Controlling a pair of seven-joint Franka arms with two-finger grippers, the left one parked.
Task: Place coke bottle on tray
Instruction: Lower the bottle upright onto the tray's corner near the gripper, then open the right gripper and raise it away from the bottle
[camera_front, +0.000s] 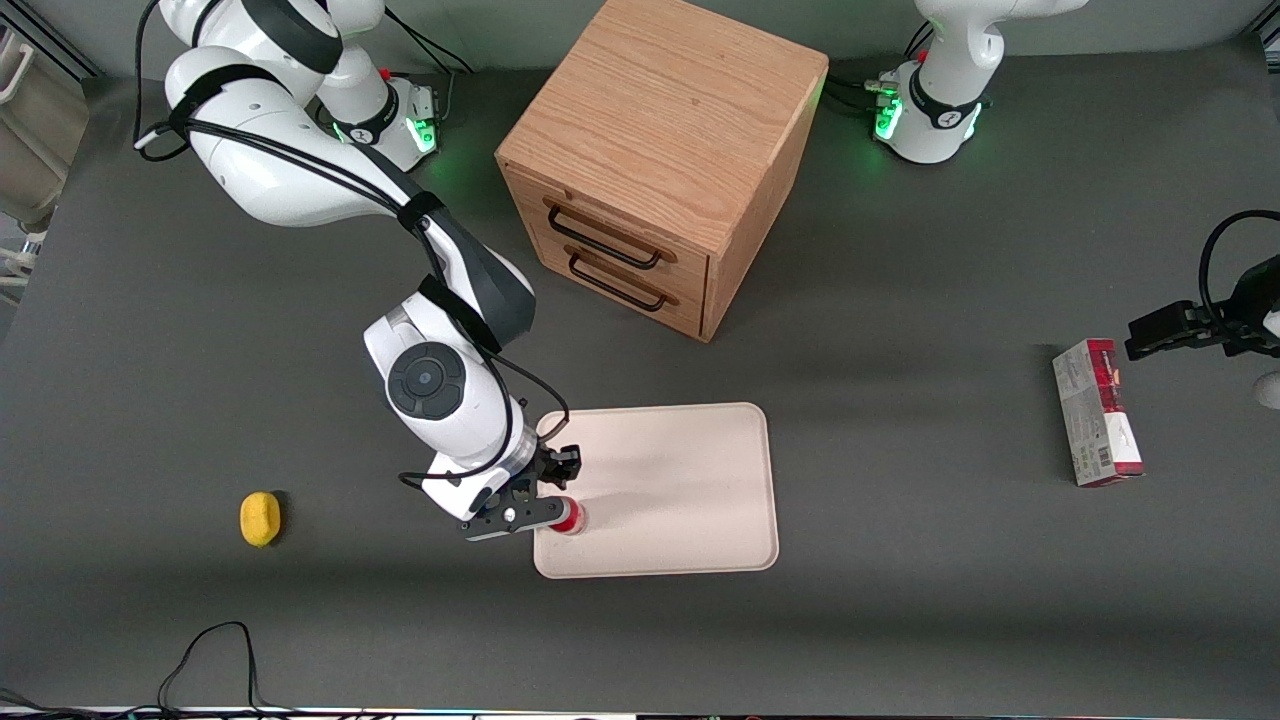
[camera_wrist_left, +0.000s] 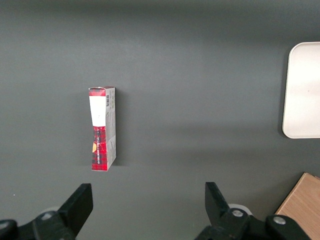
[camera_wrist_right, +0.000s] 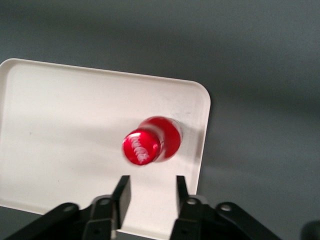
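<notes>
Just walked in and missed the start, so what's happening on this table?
The working arm has its end effector above one end of the tray, where the coke bottle stands upright on the tray near its edge. The fingers are open and clear of the bottle, so it looks released. A drawer cabinet, a lemon and a carton sit on the table, untouched.
</notes>
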